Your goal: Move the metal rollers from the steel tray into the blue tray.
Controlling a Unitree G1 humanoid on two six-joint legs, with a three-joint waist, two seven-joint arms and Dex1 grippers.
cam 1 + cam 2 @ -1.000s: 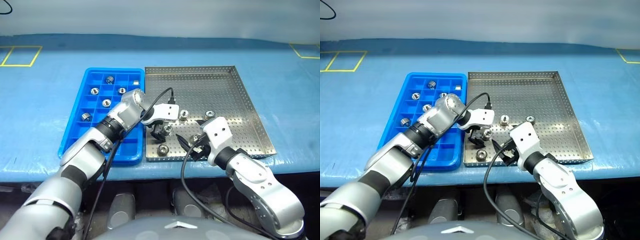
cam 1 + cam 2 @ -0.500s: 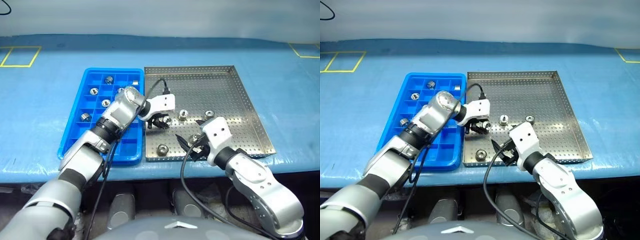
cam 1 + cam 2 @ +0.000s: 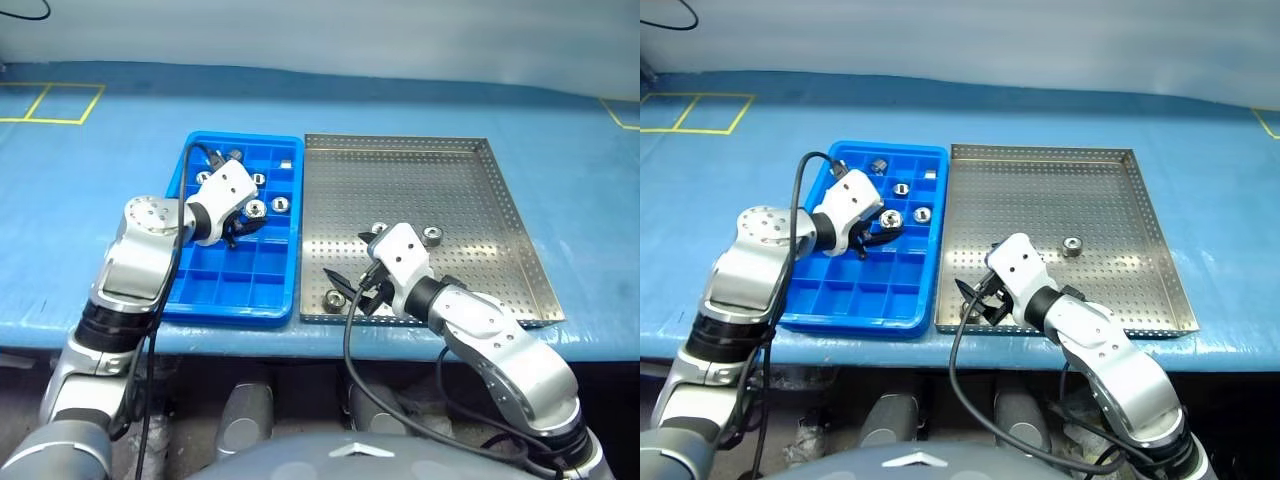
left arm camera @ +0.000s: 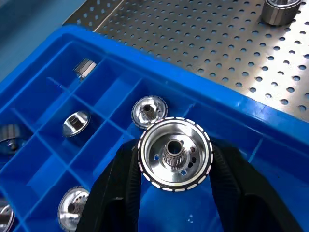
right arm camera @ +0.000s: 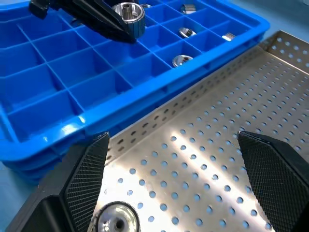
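Left gripper (image 4: 174, 166) fingers clamp one of the metal rollers (image 4: 175, 153) above the blue tray (image 3: 215, 297) for release; right gripper (image 5: 174, 179) fingers spread over the steel tray (image 3: 478, 290), near its front-left corner.

The two eye views look down from the robot's head, forward over both arms, and take in the whole blue tray (image 3: 180, 300) and steel tray (image 3: 520, 240) from far off. The left wrist view sits very close behind the left gripper (image 4: 175, 157), facing the blue tray's cells. The right wrist view looks low past the right gripper (image 5: 176, 181), across the steel tray toward the blue tray. Both wrist views share that blue tray.
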